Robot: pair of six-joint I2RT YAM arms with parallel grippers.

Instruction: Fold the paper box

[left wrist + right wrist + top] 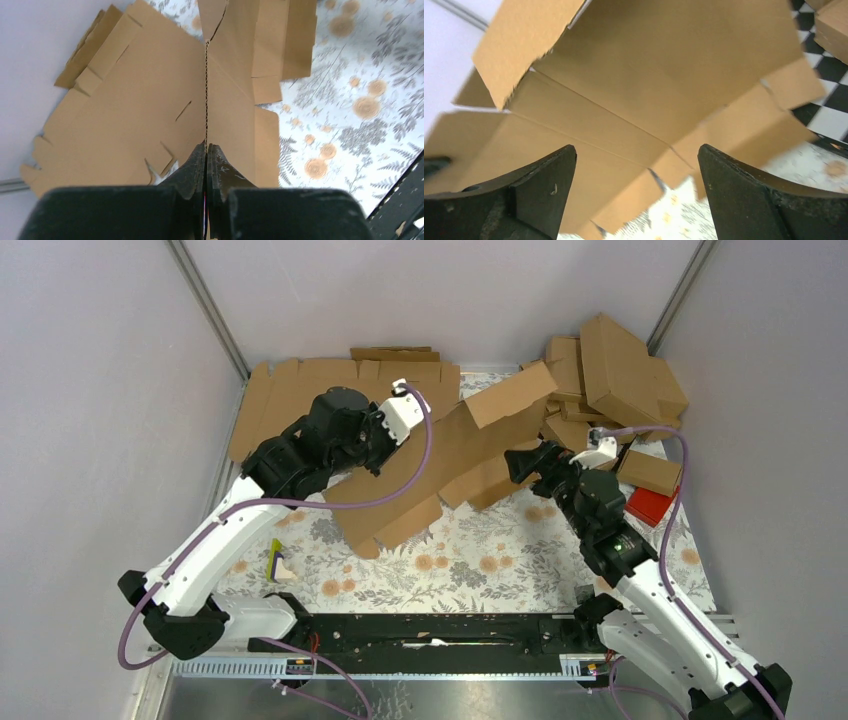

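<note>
And there it was, centre stage: the paper box [440,465], a plain brown corrugated cardboard die-cut sheet with flaps and tabs. It sat mid-counter on a slant, running from about 7 o'clock up to 1 o'clock across the floral-print counter [480,560]. One long flap at its 1 o'clock end stood raised above the rest.

The left fingers [206,151] were clenched tight on the paper box at its 9 o'clock side. The left wrist camera showed both black pads pressed together on a cardboard edge, and the corrugated rim ran straight away from them.

Over at the box's 3 o'clock side, the right fingers [522,462] were released and spread wide. The right wrist camera showed brown panels and a fold line filling the gap ahead of them, with nothing pinched between. I could not tell whether they touched the cardboard.

Around the edges, flat brown cardboard sheets [300,390] lay at 11 o'clock against the back wall. A heap of folded brown cardboard boxes [620,370] was piled at 1 to 2 o'clock. A red block [650,505] sat at 3 o'clock, just beside the right arm. A black-and-white checkered board [824,105] showed past the box in the right wrist view. A small yellow-green piece [275,560] rested at 8 o'clock, and a black rail [430,630] ran along 6 o'clock.
</note>
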